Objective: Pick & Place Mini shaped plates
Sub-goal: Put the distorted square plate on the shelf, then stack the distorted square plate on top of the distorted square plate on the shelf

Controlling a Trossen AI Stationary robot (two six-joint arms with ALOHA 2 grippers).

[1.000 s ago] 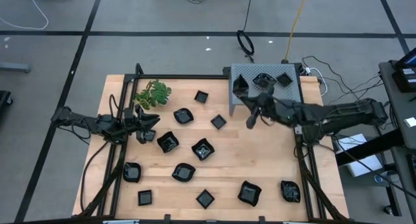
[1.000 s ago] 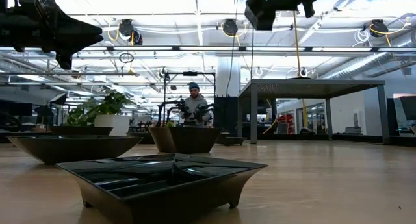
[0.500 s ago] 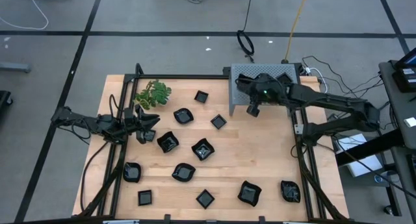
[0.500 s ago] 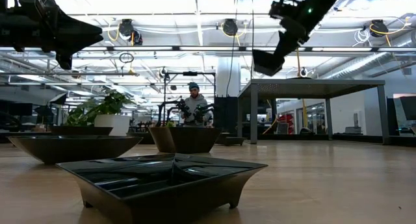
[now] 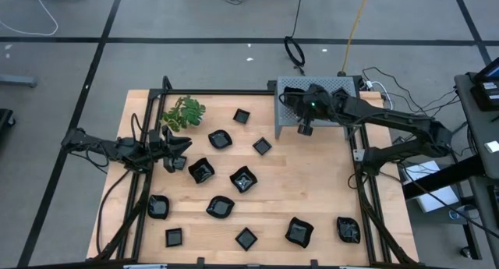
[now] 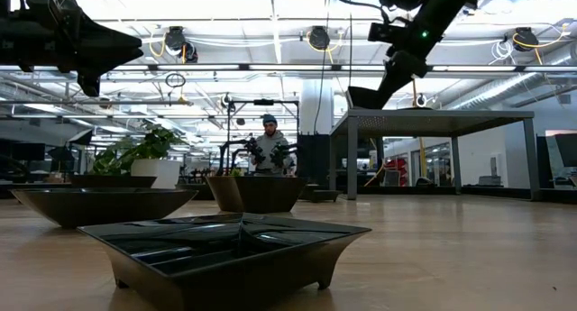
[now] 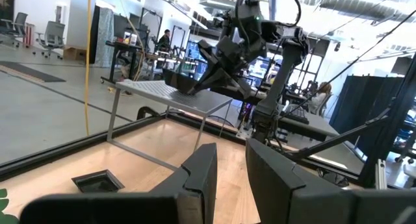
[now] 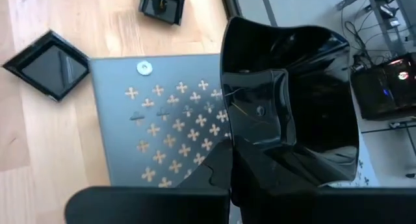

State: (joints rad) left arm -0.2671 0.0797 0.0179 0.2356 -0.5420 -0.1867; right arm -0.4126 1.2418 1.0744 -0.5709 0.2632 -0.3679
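Observation:
Several black glossy mini shaped plates lie flat across the wooden table, among them one (image 5: 243, 178) near the middle and one (image 5: 220, 139) farther back. My right gripper (image 5: 306, 125) is shut on one more plate (image 8: 286, 100) above the near left part of the grey perforated box (image 8: 169, 120). At the table's left side my left gripper (image 5: 178, 155) stands open with nothing between its fingers (image 7: 198, 178). My right gripper holds the plate by a part of its rim (image 8: 237, 156); the plate itself hides one finger, so the kind of hold cannot be told. The fingers slant down from the table's right. Being set down, the plate (image 6: 362, 96) is tilted below the gripper, touching the box top.
A green leafy sprig (image 5: 184, 113) lies at the far left. The grey box (image 5: 290, 86) stands at the far right. Two small square plates (image 8: 47, 63) (image 8: 162, 3) sit on the wood just beside the box. Black frame rails run along the table's left and right sides.
My right gripper has swung with its plate from the grey box's front edge a little farther back over the box. It has sunk, rolled and tipped from nearly level to slanting down. The plate stays in the hold and is now lower and tilted.

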